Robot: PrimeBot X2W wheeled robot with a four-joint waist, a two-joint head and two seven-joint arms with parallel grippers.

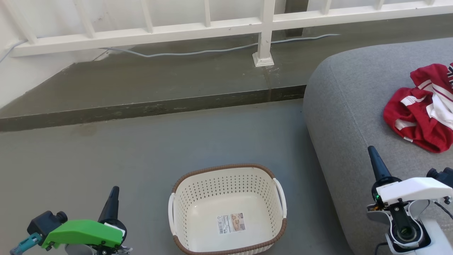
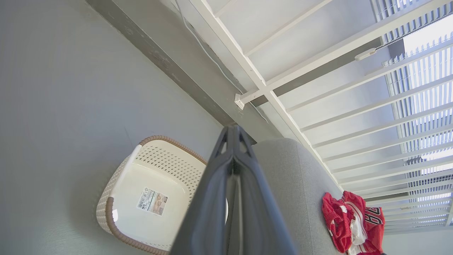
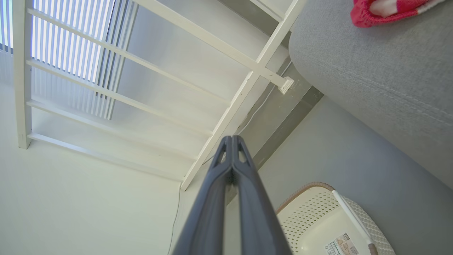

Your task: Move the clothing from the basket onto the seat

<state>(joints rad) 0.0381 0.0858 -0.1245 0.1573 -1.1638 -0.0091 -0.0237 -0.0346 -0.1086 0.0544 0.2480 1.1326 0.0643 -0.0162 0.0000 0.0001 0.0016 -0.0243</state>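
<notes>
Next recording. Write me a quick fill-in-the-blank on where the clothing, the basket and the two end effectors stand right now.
1. The red clothing lies on the grey ____.
2. The basket holds no garment; a paper ____ is stuck to its bottom.
3. The left end effector and the right end effector each have their two fingers ____.
Missing words: seat; label; shut.

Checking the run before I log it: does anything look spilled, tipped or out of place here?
Nothing stands out. The basket stands upright on the floor with just its label inside; the clothing lies in a crumpled heap on the seat.
</notes>
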